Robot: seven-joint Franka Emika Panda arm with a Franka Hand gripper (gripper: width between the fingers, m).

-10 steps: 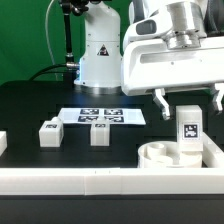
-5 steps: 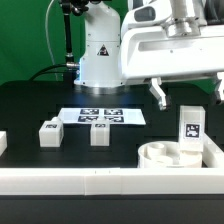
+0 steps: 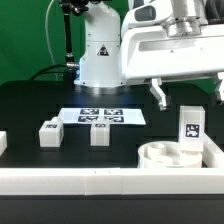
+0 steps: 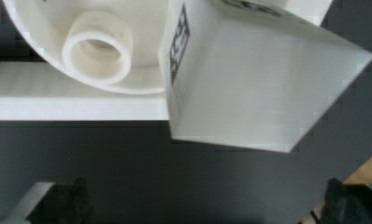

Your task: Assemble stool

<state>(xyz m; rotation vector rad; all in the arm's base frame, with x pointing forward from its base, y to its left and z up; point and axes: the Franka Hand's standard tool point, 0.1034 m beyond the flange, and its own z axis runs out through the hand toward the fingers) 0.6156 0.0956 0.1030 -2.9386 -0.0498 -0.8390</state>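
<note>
The round white seat (image 3: pixel 160 156) lies at the exterior view's right, against the rail corner. One white leg (image 3: pixel 188 126) with a tag stands upright on it. My gripper (image 3: pixel 189 93) hangs open just above that leg, its fingers apart on either side and not touching it. Two more tagged legs (image 3: pixel 50 132) (image 3: pixel 98 133) rest on the black table to the exterior view's left. In the wrist view the upright leg (image 4: pixel 254 85) fills the middle, the seat (image 4: pixel 94 55) with a round socket lies beside it, and my open gripper (image 4: pixel 204 205) holds nothing.
The marker board (image 3: pixel 100 116) lies flat behind the loose legs. A long white border rail (image 3: pixel 90 181) runs along the front and turns up at the exterior view's right. The robot base (image 3: pixel 98 55) stands at the back. A small white piece (image 3: pixel 3 143) sits at the left edge.
My gripper has opened a little wider and lifted slightly off the upright leg. The leg stays standing on the seat; the other parts have not moved.
</note>
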